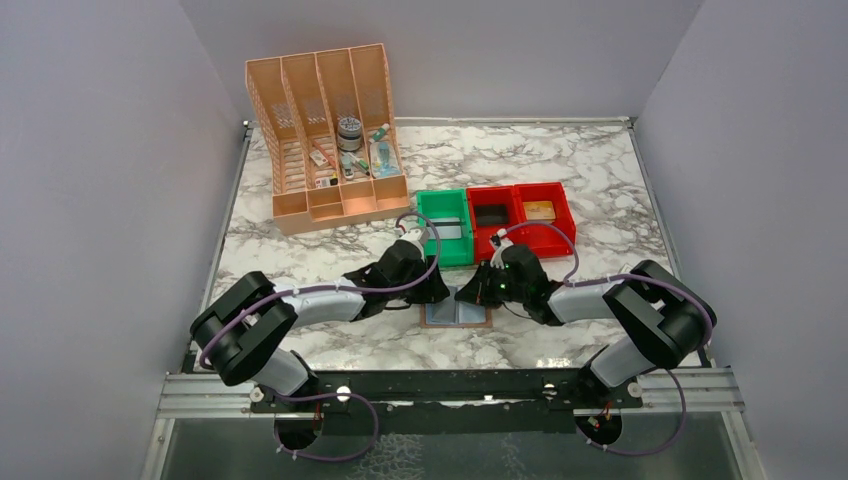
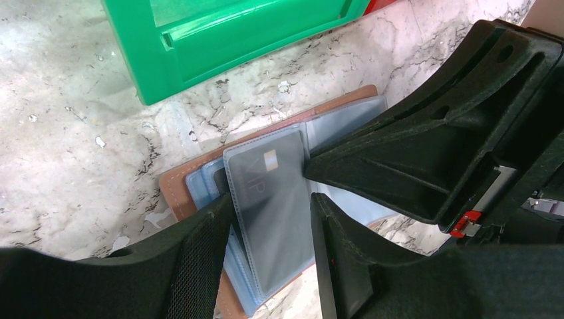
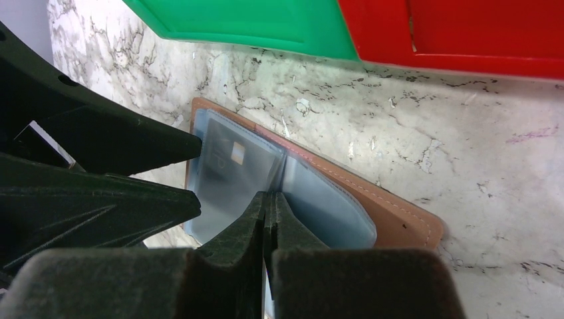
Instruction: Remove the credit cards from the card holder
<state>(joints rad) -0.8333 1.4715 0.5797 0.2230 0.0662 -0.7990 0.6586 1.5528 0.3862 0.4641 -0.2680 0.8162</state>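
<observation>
1. The card holder (image 1: pixel 455 314) is seen lying open and flat near the middle of the table (image 1: pixel 600 170). It sits just on the near side of the green bin (image 1: pixel 445 228), with both arms drawn in over it.
2. The left gripper (image 2: pixel 269 199) is held at a middling width. Its fingers are set either side of a credit card (image 2: pixel 276 226) marked VIP, and no firm pinch can be made out.
3. The right gripper (image 3: pixel 266 199) is closed tight, with what seems a thin strip of clear sleeve between its fingers. Its tip is set at the fold between the clear sleeves (image 3: pixel 332 212), right at the card's right edge.
4. The card is judged not yet out, as it is covered by its plastic pocket. Whether more cards are tucked in the other sleeves cannot be told.
5. Watch this: the sleeve could be caught along with the card, so that the page is lifted and the holder is dragged leftward.
6. If the right tip's hold-down is lost, the holder could be slid away or folded shut.
7. The two grippers are crowded together, so a knock could be caused by any sideways correction.
</observation>
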